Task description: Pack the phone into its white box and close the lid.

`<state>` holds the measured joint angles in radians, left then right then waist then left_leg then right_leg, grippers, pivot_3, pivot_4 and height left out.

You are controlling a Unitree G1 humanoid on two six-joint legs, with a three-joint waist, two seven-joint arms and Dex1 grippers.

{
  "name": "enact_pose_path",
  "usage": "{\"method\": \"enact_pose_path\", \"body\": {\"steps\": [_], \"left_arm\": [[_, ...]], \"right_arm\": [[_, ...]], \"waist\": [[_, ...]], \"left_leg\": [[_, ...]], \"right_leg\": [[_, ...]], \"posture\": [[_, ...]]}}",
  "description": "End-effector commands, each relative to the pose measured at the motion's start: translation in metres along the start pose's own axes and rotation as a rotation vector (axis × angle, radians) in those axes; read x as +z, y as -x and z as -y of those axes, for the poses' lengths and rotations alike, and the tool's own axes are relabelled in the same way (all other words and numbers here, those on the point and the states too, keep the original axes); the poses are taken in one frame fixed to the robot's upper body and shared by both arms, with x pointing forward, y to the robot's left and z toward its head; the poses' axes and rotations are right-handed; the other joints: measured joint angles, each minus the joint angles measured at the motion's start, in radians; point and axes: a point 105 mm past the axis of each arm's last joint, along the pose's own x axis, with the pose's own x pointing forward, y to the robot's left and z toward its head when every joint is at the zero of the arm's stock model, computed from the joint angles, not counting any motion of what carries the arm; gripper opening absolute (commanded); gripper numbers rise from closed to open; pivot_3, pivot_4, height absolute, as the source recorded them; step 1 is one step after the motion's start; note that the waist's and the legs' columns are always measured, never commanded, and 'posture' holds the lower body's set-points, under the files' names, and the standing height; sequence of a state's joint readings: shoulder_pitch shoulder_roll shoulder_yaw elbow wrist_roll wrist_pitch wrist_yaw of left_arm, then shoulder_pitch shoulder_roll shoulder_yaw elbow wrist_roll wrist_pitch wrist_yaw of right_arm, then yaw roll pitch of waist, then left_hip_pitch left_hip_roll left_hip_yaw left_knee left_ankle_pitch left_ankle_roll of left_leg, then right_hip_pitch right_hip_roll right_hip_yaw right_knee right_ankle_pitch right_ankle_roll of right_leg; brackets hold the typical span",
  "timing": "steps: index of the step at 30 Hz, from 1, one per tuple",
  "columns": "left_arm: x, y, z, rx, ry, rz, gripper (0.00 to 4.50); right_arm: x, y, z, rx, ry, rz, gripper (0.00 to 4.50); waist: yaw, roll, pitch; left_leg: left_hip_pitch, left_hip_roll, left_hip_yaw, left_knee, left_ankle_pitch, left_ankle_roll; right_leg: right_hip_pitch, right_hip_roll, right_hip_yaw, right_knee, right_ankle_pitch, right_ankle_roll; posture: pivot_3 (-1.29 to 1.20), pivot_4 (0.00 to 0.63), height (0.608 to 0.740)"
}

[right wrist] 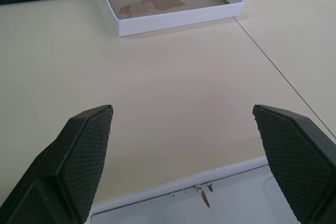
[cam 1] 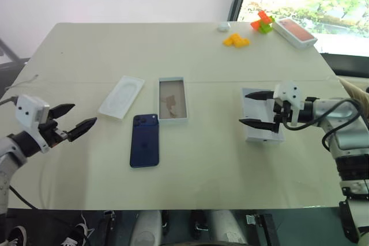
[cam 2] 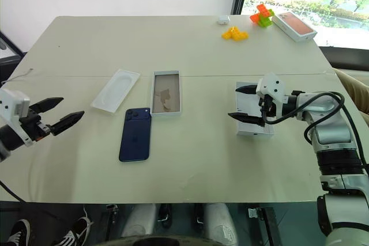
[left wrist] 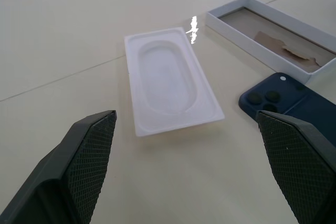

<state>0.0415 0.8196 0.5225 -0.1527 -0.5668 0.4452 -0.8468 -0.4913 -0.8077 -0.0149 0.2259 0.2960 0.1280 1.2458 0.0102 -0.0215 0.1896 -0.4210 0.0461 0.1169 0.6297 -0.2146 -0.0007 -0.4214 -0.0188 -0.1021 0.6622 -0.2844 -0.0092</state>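
The dark blue phone [cam 1: 145, 140] lies flat on the table, camera end toward the white box [cam 1: 173, 99], which sits just beyond it with its brown floor bare. The lid [cam 1: 262, 124] rests hollow side up at the right. My right gripper [cam 1: 254, 108] hovers open over the lid, fingers pointing left. My left gripper [cam 1: 76, 119] is open at the table's left, well short of the phone, holding nothing. In the left wrist view the phone [left wrist: 294, 108] and box [left wrist: 270, 38] lie beyond the open fingers [left wrist: 86, 150].
A flat white insert with an oval recess [cam 1: 121, 96] lies left of the box. Far back right stand a red-topped box [cam 1: 294, 31], yellow pieces [cam 1: 236, 40], an orange-and-green toy [cam 1: 262, 22] and a small white object [cam 1: 223, 26]. The table's front edge [cam 1: 184, 207] is near.
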Motion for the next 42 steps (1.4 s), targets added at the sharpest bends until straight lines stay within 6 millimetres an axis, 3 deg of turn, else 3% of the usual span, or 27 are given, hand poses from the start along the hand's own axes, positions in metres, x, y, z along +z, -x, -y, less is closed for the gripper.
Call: {"method": "enact_pose_path", "body": {"steps": [1,8,15,20,32,36,42], "left_arm": [[0.013,0.003,-0.004,0.014,-0.034,0.034,4.48],[0.012,0.007,-0.001,0.023,-0.021,0.029,4.48],[0.003,0.023,-0.013,0.068,-0.014,-0.005,4.48],[-0.009,0.037,-0.02,0.112,0.007,-0.033,4.48],[-0.006,0.024,-0.018,0.104,0.023,-0.005,4.48],[-0.004,0.02,-0.02,0.108,0.046,0.006,4.48],[-0.003,0.008,-0.026,0.141,0.098,0.013,4.48]], "right_arm": [[0.009,0.003,0.006,-0.015,0.04,0.012,4.47],[0.011,0.003,0.009,-0.015,0.043,0.018,4.47],[0.0,0.026,0.015,-0.077,0.022,-0.012,4.47],[-0.021,0.047,0.013,-0.125,-0.007,-0.065,4.47],[-0.028,0.051,0.016,-0.151,-0.011,-0.075,4.47],[-0.029,0.056,0.028,-0.214,-0.034,-0.068,4.47],[-0.021,0.049,0.027,-0.2,-0.05,-0.03,4.47]], "waist": [[0.0,0.0,0.0],[-0.002,0.0,0.0],[0.001,0.0,0.0],[0.001,0.0,0.0],[-0.001,0.0,0.0],[-0.001,0.0,0.0],[0.0,0.0,0.0]], "left_leg": [[-0.001,0.0,0.0,0.0,0.0,0.0],[-0.003,0.0,0.001,0.001,0.0,0.0],[-0.003,0.0,0.001,0.001,0.0,0.0],[-0.003,0.0,0.001,0.001,0.0,0.0],[-0.002,0.0,0.001,0.002,0.001,-0.001],[-0.002,0.0,0.001,0.003,0.001,-0.001],[-0.002,0.0,0.001,0.003,0.001,-0.001]], "right_leg": [[-0.001,0.0,0.0,0.0,0.0,0.0],[-0.003,0.0,0.0,0.001,0.0,0.0],[-0.003,0.0,0.0,0.001,0.0,0.0],[-0.003,0.0,0.0,0.001,0.0,0.0],[-0.003,0.0,0.0,0.003,0.001,0.0],[-0.003,0.0,0.0,0.003,0.001,0.0],[-0.003,0.001,0.0,0.004,0.001,0.0]], "posture": [[0.0,0.15,0.737],[0.0,0.15,0.737],[0.0,0.15,0.737],[0.0,0.15,0.737],[0.0,0.15,0.737],[0.0,0.15,0.737],[0.0,0.15,0.737]]}}
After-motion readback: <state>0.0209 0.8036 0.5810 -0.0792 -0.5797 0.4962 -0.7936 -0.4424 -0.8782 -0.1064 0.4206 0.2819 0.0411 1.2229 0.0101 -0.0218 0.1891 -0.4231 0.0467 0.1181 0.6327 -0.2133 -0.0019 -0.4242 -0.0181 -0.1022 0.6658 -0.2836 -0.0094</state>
